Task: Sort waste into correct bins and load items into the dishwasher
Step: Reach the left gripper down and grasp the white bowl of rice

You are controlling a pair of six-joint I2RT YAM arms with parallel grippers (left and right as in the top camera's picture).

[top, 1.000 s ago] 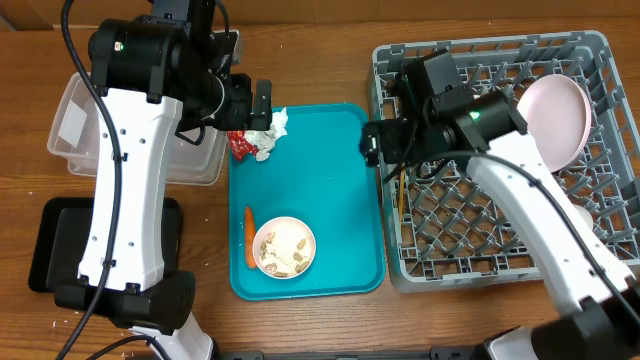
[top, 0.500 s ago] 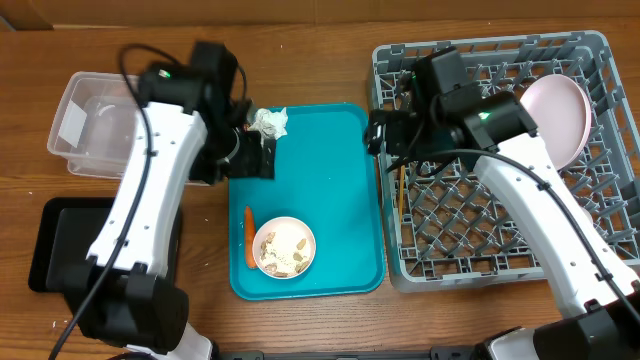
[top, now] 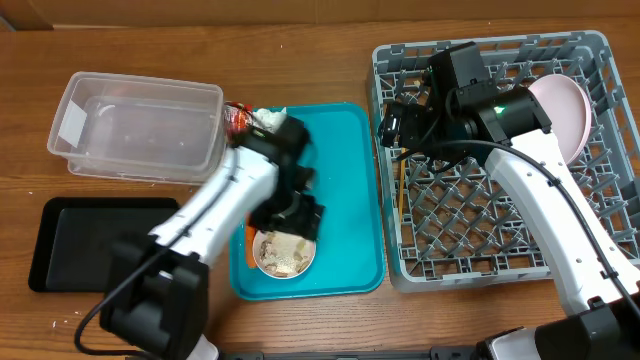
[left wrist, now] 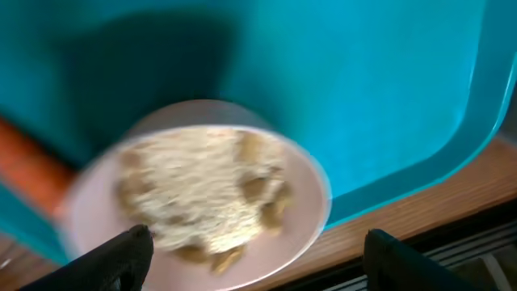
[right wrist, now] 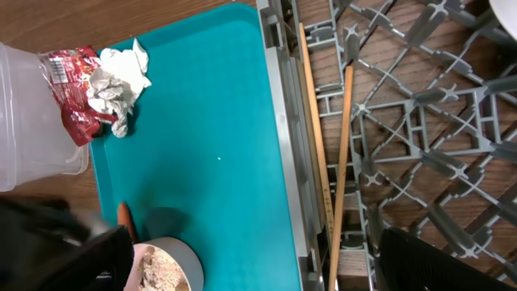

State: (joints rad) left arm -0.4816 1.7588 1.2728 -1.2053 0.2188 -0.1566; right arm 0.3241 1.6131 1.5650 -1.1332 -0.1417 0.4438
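Two spread fingers [left wrist: 133, 250] of the left gripper [left wrist: 258, 259] straddled the bowl [left wrist: 202, 194] low in the wrist frame, gripping nothing. They were probably lined up on its rim, since the scraps [left wrist: 194, 206] belong in a bin. The carrot [left wrist: 24, 166] lay at its left on the teal tray [left wrist: 380, 73]. The right gripper [right wrist: 250, 271], seemingly empty and parted though one finger blurred, hung over the rack's [top: 500, 240] left edge, where chopsticks [right wrist: 343, 162] lay. Wrapper [right wrist: 69, 97] and paper [right wrist: 117, 81] sat upper left, beside the tub [top: 130, 125].

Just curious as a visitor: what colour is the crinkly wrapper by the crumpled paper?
Red. The wrapper shows best in the right wrist view.
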